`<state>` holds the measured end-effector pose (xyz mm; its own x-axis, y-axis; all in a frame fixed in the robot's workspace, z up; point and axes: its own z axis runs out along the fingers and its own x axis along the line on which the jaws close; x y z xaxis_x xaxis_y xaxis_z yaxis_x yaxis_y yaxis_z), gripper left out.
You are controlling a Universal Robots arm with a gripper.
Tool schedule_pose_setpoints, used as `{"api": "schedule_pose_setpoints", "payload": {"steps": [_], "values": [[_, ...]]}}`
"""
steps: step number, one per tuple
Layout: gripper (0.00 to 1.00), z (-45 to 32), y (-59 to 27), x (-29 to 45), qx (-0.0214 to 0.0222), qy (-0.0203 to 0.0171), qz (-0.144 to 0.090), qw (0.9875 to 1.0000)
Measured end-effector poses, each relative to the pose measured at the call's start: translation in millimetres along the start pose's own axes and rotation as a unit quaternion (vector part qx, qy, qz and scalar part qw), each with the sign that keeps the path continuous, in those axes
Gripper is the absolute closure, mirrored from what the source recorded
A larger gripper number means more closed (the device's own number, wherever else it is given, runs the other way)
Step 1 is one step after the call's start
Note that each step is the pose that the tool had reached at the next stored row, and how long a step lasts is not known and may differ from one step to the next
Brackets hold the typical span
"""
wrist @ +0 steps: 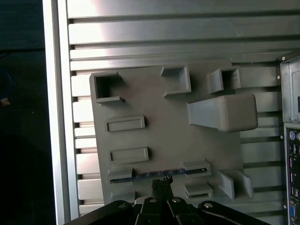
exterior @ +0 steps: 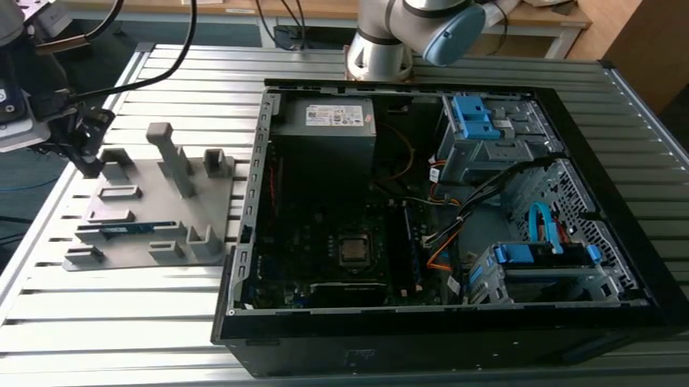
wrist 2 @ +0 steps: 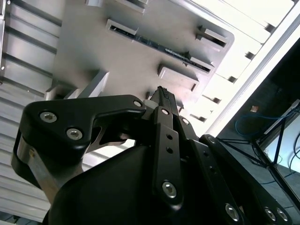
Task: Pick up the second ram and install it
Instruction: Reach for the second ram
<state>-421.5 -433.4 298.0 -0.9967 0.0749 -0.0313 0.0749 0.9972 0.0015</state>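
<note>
- Dark green under its blue-and-white label strip, the second ram (exterior: 127, 230) stands on its long edge in the grey fixture (exterior: 151, 214). It bridges two low slot blocks at the fixture's end nearer the exterior camera.
- Long axis: the stick runs from the exterior view's left to its right, roughly parallel to that near edge of the fixture.
- My end effector (exterior: 89, 165) hangs over the fixture's far corner on the exterior view's left. The stick lies nearer the camera and slightly toward the exterior view's right of it, apart from it and untouched.
- In the first wrist view, the end effector (wrist: 161, 186) appears just beside the middle of the stick.
- State: in the second wrist view the fingertips (wrist 2: 162, 93) are drawn together with nothing between them.
- The open computer case (exterior: 431, 343) rests on the slatted worktop (exterior: 129, 322), beside the fixture on the exterior view's right.
</note>
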Motion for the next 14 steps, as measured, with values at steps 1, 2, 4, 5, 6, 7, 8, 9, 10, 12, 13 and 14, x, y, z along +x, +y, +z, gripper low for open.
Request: {"api": "schedule_pose_setpoints", "payload": {"steps": [1, 2, 4, 5, 6, 7, 8, 9, 10, 12, 13, 14], "values": [[0.9, 0.9, -0.1, 0.0, 0.0, 0.0, 0.0, 1.0], [0.9, 1.9, -0.1, 0.1, 0.0, -0.0001, 0.0, 1.0], [0.9, 3.7, -0.2, 0.1, 0.0, -0.0001, 0.0, 1.0], [0.9, 4.6, -0.3, 0.1, 0.0, -0.0001, 0.0, 1.0], [0.9, 5.5, -0.4, 0.1, 0.0, 0.0, 0.0, 1.0], [0.9, 6.4, -0.4, 0.2, 0.0, 0.0, 0.0, 1.0], [0.9, 7.5, -0.5, 0.2, 0.0, 0.0, 0.0, 1.0], [0.9, 8.9, -0.5, 0.3, 0.0, 0.0, 0.0, 1.0], [0.9, 10.6, -0.5, 0.3, 0.0, 0.0, 0.0, 1.0], [0.9, 14.3, -0.6, 0.4, 0.0, -0.0001, 0.0, 1.0], [0.9, 16.1, -0.6, 0.5, 0.0, 0.0, 0.0, 1.0], [0.9, 18.0, -0.6, 0.5, 0.0, 0.0001, 0.0, 1.0]]}}
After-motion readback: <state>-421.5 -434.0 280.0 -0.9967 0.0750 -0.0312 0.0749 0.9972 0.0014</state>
